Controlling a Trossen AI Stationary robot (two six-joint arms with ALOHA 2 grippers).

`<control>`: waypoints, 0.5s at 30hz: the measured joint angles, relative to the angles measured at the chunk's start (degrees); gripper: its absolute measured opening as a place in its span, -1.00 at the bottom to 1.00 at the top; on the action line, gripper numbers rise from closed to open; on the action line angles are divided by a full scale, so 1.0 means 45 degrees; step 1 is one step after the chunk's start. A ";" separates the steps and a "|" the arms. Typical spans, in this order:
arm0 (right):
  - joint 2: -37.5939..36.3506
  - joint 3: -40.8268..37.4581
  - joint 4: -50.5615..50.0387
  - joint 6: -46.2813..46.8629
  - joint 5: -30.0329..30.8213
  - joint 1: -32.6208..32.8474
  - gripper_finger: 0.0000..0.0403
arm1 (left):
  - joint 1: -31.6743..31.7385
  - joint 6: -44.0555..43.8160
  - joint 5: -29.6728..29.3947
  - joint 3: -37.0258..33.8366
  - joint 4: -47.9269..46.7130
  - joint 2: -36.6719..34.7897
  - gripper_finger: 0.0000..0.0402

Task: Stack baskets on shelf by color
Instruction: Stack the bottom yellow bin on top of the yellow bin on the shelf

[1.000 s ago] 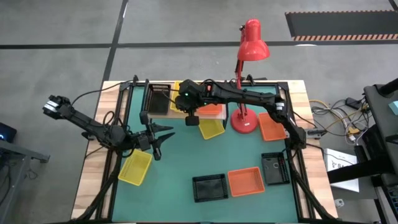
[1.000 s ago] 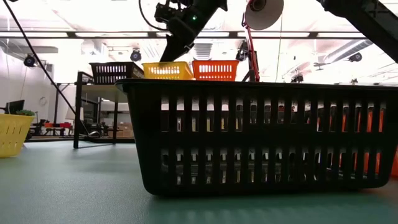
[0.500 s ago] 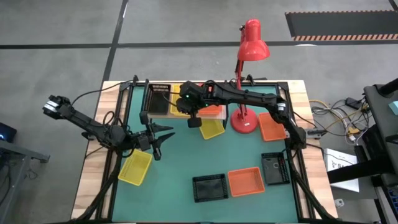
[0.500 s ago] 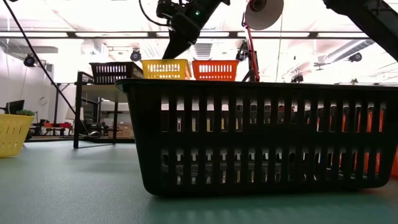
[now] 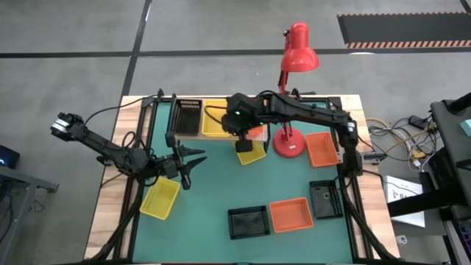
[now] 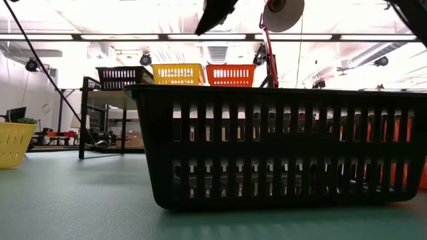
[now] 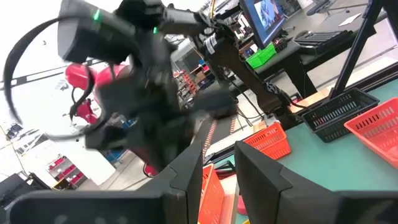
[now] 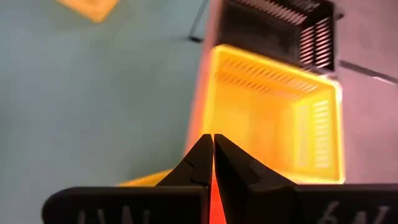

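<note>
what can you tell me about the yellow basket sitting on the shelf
The yellow basket is a small, shallow, rectangular tub of what looks like slotted plastic mesh, upright and empty. It sits mid-shelf, the light-wood board at the table's far edge, between a black basket and an orange-red one. The right wrist view looks down into it. The right gripper, shut, is beside it, not holding it.

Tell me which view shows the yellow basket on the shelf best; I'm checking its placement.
The high view: the yellow basket sits mid-shelf, between black and orange ones. The right wrist view shows its inside close up, the low view only its side; the left wrist view misses it.
</note>
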 joint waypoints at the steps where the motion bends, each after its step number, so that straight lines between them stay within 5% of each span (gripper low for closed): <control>1: -0.0153 -0.0089 -0.0293 0.0183 -0.0027 0.0159 -0.96 | 0.0003 0.0000 -0.0001 -0.0003 -0.0006 0.0000 -0.62; 8: -0.1577 -0.1995 -0.0767 0.1768 -0.0040 0.1689 -0.96 | 0.0001 -0.0026 -0.0001 -0.0003 0.0002 0.0005 -0.62; 15: -0.3443 -0.5648 0.1393 0.3238 -0.0014 0.3485 -0.96 | 0.0001 -0.0083 -0.0002 -0.0013 0.0002 0.0005 -0.62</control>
